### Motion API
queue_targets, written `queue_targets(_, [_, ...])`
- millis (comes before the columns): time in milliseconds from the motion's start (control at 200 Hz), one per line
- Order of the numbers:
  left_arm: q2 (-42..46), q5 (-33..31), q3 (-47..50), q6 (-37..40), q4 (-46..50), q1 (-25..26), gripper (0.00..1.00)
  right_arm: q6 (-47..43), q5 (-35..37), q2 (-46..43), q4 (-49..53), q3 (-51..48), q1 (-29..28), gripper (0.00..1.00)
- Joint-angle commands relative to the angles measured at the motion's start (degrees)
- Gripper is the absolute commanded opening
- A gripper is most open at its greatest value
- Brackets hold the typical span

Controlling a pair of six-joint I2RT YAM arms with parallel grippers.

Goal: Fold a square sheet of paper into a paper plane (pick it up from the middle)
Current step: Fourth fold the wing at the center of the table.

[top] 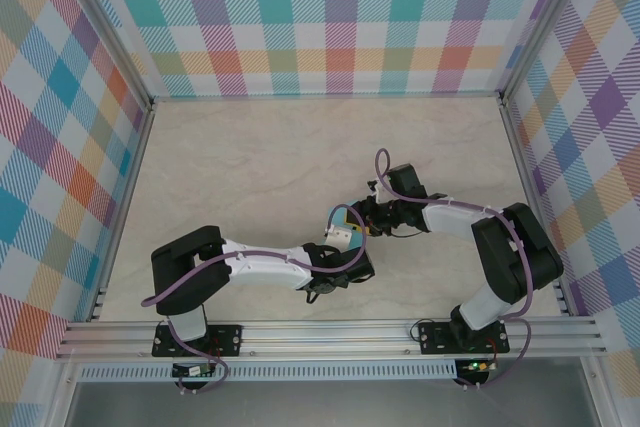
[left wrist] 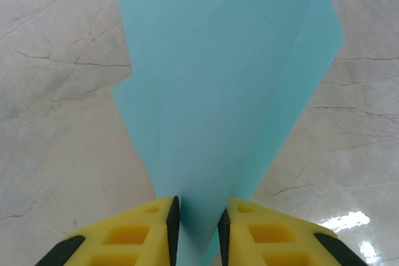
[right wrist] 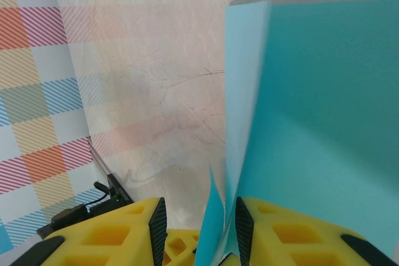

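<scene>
**Inspector:** Position of the task item?

**Recorder:** A folded sheet of thin teal paper (top: 341, 215) is held up off the pale marbled desk (top: 250, 167), around mid-desk and slightly right of centre. The white left arm (top: 270, 265) reaches in from the near left. The black-and-white right arm (top: 450, 215) comes across from the right. Their ends meet at the sheet.

**Inspector:** Condition of the sheet?

**Recorder:** In the left wrist view the sheet (left wrist: 218, 79) widens away from the camera, with faint creases running lengthwise. A second layer juts out along its right edge. In the right wrist view it (right wrist: 324, 123) stands upright and edge-on, with a paler panel in front of a darker teal face.

**Inspector:** Left fingers?

**Recorder:** The yellow, black-tipped left fingers (left wrist: 134, 235) stand narrow, and the paper fills the whole gap between them. Both inner faces sit against it, so I record them as closed on the sheet.

**Inspector:** Right fingers?

**Recorder:** The right fingers (right wrist: 112, 235) are partly apart. The paper runs down between them and lies against the finger on the right of that view. Bare desk shows between the paper and the other finger. I cannot tell whether they are gripping it lower down.

**Inspector:** Surroundings?

**Recorder:** Pastel plaid walls (top: 340, 17) close off the left, far and right sides. An aluminium rail (top: 330, 332) along the near edge carries both arm bases
</scene>
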State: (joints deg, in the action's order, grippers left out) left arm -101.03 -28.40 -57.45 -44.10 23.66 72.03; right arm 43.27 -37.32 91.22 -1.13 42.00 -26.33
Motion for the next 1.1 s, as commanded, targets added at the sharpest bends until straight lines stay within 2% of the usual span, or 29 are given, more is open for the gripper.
queue_targets(0, [0.7,-0.9,0.7,0.3,0.0,0.5,0.22,0.5,0.0,-0.9,0.9,-0.5,-0.3,0.37])
queue_targets(325, [1.1,0.0,1.5,1.9,-1.2,0.2,0.23,0.6,0.0,-0.9,1.0,-0.2,-0.2,0.36])
queue_targets(1095, [4.0,3.5,5.1,4.4,-7.1,-1.2,0.12,0.3,1.0,-1.6,2.3,-0.9,-0.2,0.36])
